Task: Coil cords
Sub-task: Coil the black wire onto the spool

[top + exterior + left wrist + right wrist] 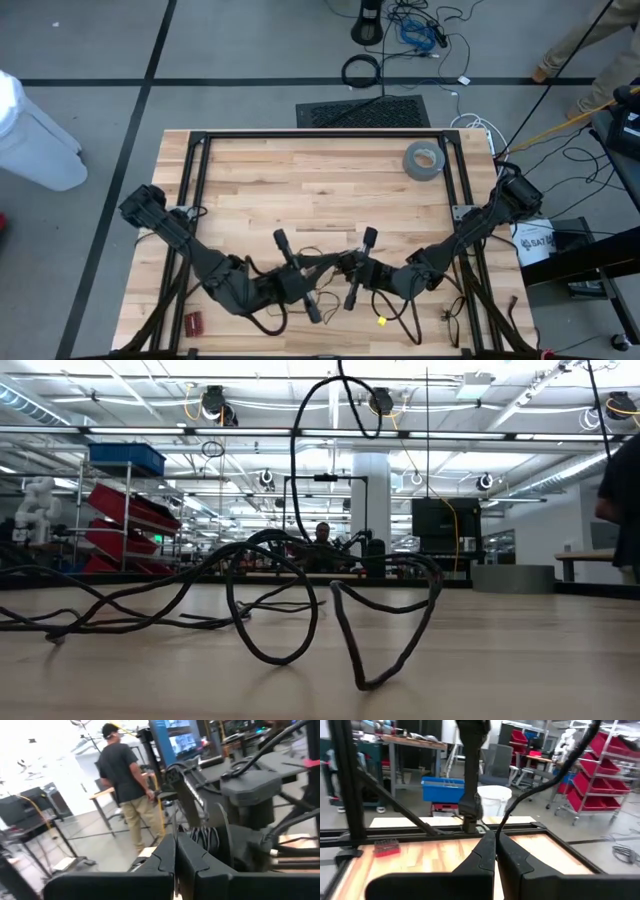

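Note:
The thin black wire point(268, 322) lies in loose loops on the near middle of the wooden table. In the low view, the wire point(300, 650) stands in arches on the tabletop and one strand point(296, 470) rises out of the top of the picture. My left gripper point(328, 268) is higher than my right gripper point(346, 262) over the wire, both shut. The left wrist view shows my left gripper point(175, 845) with no wire at its tips. In the right wrist view, a strand leaves the tips of my right gripper point(495, 837). My left gripper is shut; I cannot tell whether it touches the wire. My right gripper pinches a strand of the wire point(503, 822) between its two fingertips, coming level from the table's right. The strand rises from the tips in a slack curve, and the rest lies on the table.
A grey tape roll point(424, 160) lies at the far right of the table. A small red thing point(192, 322) and a small yellow bit point(381, 321) lie near the front edge. A black frame point(320, 135) borders the table. A person point(125, 780) stands in the room beyond.

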### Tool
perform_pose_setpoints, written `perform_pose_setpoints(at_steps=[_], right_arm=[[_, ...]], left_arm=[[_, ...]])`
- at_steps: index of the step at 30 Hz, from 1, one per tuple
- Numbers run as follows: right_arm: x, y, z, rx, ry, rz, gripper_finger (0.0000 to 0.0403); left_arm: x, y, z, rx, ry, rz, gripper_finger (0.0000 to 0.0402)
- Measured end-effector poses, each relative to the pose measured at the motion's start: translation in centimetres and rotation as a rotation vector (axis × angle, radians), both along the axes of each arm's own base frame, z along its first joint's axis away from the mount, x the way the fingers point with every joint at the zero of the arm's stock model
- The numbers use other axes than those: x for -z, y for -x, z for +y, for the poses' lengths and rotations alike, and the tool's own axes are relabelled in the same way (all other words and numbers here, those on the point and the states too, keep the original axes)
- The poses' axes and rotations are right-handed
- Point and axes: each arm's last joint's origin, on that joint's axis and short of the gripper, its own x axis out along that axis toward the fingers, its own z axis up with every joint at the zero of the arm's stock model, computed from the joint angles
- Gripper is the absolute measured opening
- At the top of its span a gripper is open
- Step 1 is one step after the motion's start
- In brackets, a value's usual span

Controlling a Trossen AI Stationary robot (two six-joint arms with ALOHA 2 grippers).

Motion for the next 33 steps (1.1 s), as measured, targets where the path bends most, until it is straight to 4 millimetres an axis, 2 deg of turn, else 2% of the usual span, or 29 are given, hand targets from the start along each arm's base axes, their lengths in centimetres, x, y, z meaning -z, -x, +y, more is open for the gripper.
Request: perform_pose_setpoints(at_steps=[8,18,33], right_arm=[[-0.3,0.5,0.6,0.021,0.033,-0.007,0.0],[-0.3,0.7,0.9,0.016,0.076,0.005,0.0],[-0.9,1.3,1.8,-0.011,0.149,-0.009,0.0]], left_arm=[[1.0,-0.9,-0.5,-0.037,-0.039,-0.006,0.0002],[0.9,-0.1,-1.5,-0.062,-0.105,0.026,0.0002],[1.0,-0.1,-1.1,-0.159,-0.125,0.071,0.0002]])
